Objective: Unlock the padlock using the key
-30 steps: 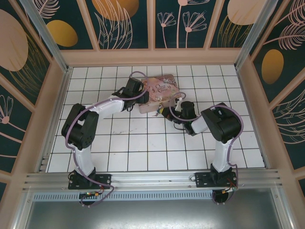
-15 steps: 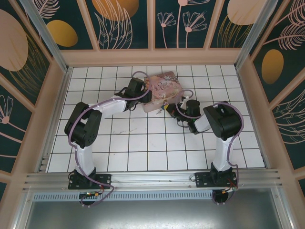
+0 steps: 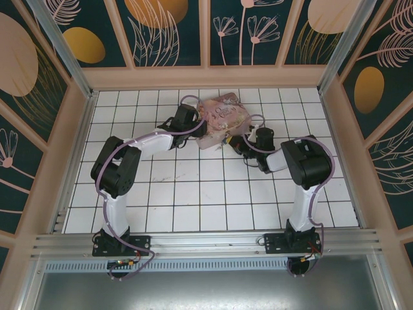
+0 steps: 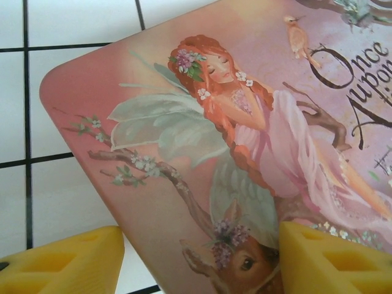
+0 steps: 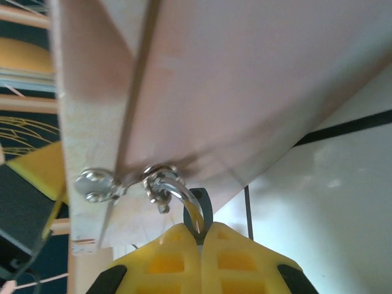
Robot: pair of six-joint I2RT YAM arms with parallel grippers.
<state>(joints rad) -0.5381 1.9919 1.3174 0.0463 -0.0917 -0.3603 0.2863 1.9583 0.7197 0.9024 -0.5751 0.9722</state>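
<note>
White tiled table (image 3: pixel 193 194); pink illustrated tin box (image 3: pixel 222 117) on it, toward far side.

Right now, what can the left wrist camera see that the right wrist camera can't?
Left wrist: the red-haired fairy and fawn painted on the lid of the pink tin, with the left jaws apart. Right wrist: the tin's plain side, its silvery clasp and a silvery loop running into the shut right jaws. Both: the tin, white floor tiles, yellow fingers.
</note>
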